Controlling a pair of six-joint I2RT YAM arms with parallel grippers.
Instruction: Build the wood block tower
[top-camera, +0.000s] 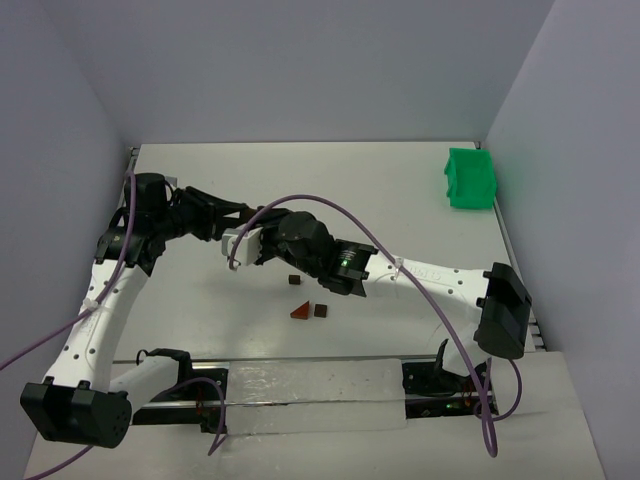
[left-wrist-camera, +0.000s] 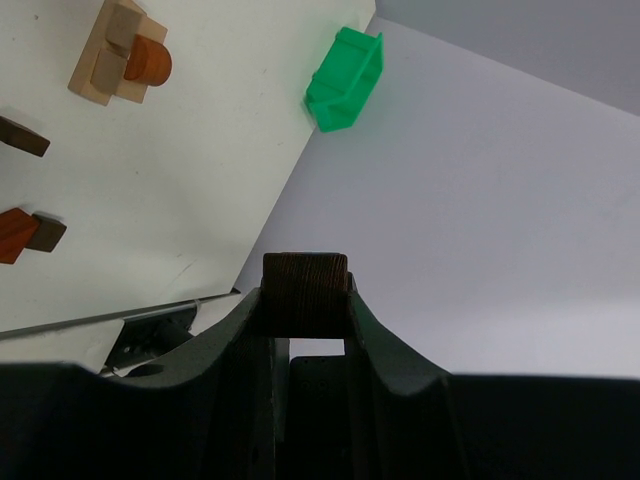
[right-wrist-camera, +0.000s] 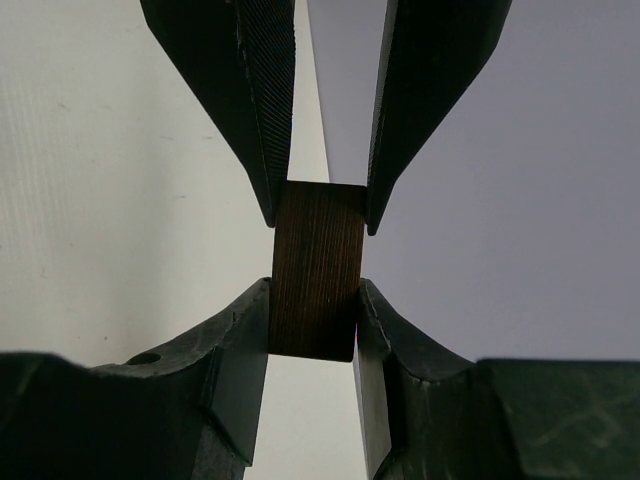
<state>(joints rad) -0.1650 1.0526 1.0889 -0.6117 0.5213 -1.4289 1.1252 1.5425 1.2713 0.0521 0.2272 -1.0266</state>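
On the counter (left-wrist-camera: 200, 150), upper left of the left wrist frame, stands the wood block tower (left-wrist-camera: 118, 55). Centre frame, the left jaws clamp a dark brown block (right-wrist-camera: 318, 270); the right jaws pinch its other end.

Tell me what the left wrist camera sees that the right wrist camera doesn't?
Only the left wrist view shows the green plastic bin, the tan wooden stack with a reddish-brown round piece, and loose wooden blocks. Only the right wrist view shows both hands: the left hand at the top, the right hand at the bottom. Both show the dark brown wooden block the left hand grips.
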